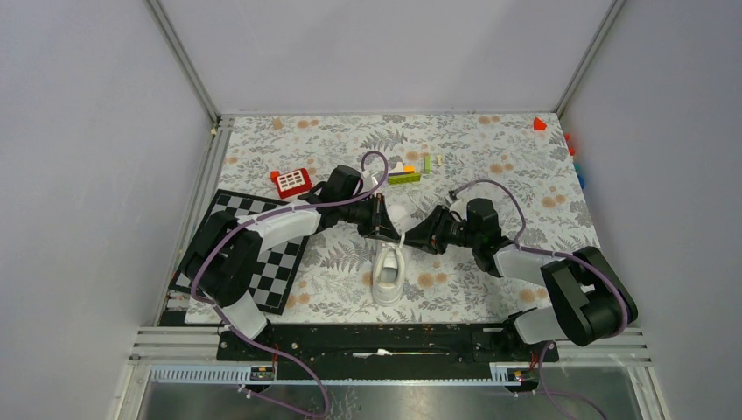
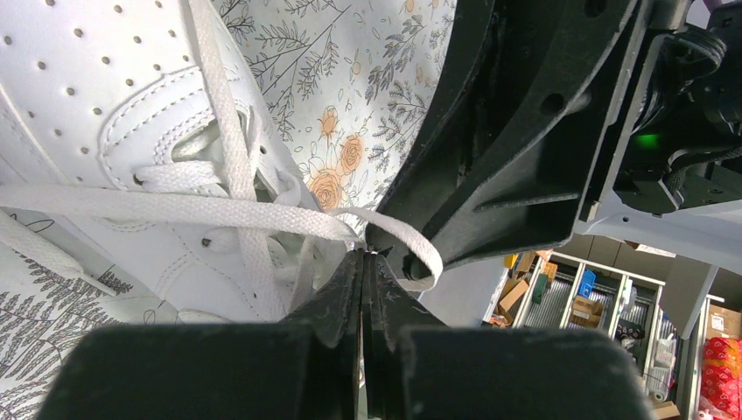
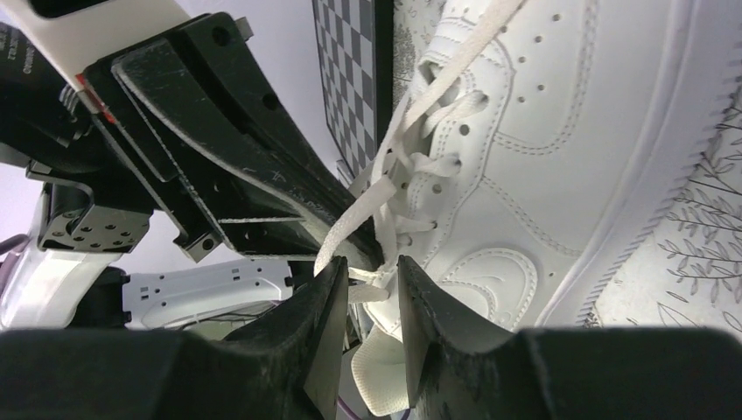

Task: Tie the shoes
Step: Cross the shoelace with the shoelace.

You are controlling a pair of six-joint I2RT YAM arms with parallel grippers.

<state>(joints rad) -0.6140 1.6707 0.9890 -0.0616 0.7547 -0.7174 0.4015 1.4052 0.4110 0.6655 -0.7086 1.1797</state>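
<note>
One white shoe (image 1: 388, 278) (image 2: 105, 105) (image 3: 560, 149) lies on the floral mat, heel toward the arms' bases. Both grippers meet just above its lacing. My left gripper (image 1: 392, 229) (image 2: 363, 254) is shut, with a white lace (image 2: 175, 208) pulled taut from the eyelets to its tips and curling into a small loop past them. My right gripper (image 1: 418, 236) (image 3: 372, 267) faces it tip to tip, its jaws partly apart. A short piece of lace (image 3: 367, 206) runs down into that gap and is not clamped. The shoe's tongue is partly hidden behind the fingers.
A black-and-white chessboard (image 1: 262, 254) (image 3: 350, 70) lies left of the shoe under the left arm. A red toy (image 1: 291, 182) and coloured blocks (image 1: 407, 172) sit behind the grippers. A red block (image 1: 540, 124) is at the far right corner. Grey walls enclose the table.
</note>
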